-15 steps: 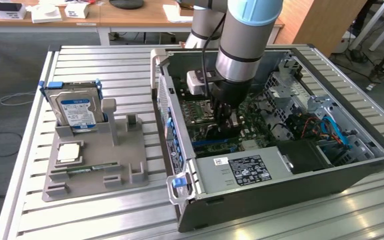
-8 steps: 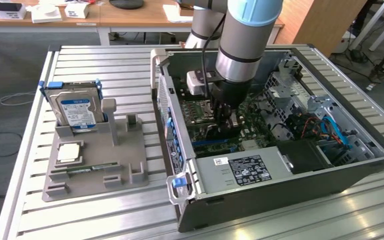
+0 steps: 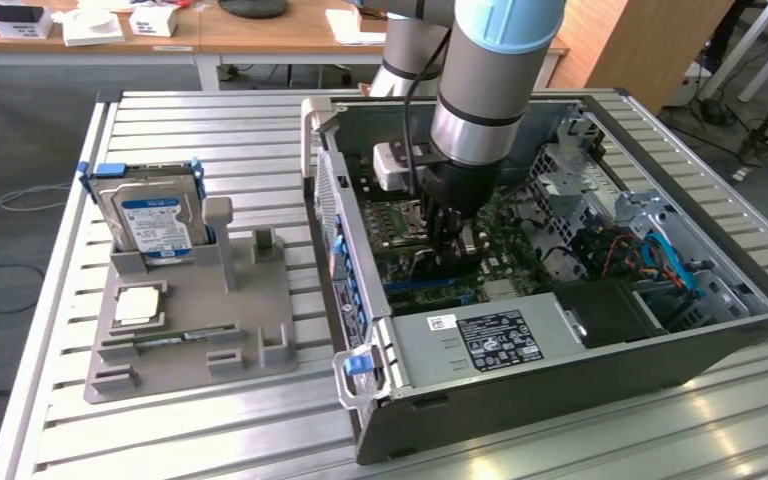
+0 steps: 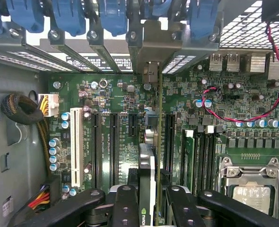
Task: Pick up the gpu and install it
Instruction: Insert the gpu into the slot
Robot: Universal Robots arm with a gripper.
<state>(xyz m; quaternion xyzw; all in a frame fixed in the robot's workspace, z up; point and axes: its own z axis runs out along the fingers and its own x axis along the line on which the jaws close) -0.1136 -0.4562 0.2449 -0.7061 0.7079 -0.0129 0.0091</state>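
The gpu (image 4: pixel 148 163) stands on edge between my gripper's (image 4: pixel 151 201) black fingers (image 4: pixel 125 204), a green logo showing on its black face. Its silver end bracket (image 4: pixel 151 45) sits at the case's rear slot opening, under the blue latches. The card's lower edge is down at the green motherboard (image 4: pixel 106 94), between the long black expansion slots (image 4: pixel 115 142); whether it is seated I cannot tell. In the exterior view my gripper (image 3: pixel 448 240) reaches down inside the open computer case (image 3: pixel 491 410), shut on the dark gpu (image 3: pixel 427 268).
A grey parts holder (image 3: pixel 264 300) on the exterior view's left carries a silver hard drive (image 3: pixel 151 220), a processor (image 3: pixel 140 305) and a green RAM stick (image 3: pixel 171 340). Inside the case are the power supply (image 3: pixel 491 340), drive cages (image 3: pixel 651 220), the CPU socket (image 4: pixel 250 189) and red-black wires (image 4: pixel 234 116).
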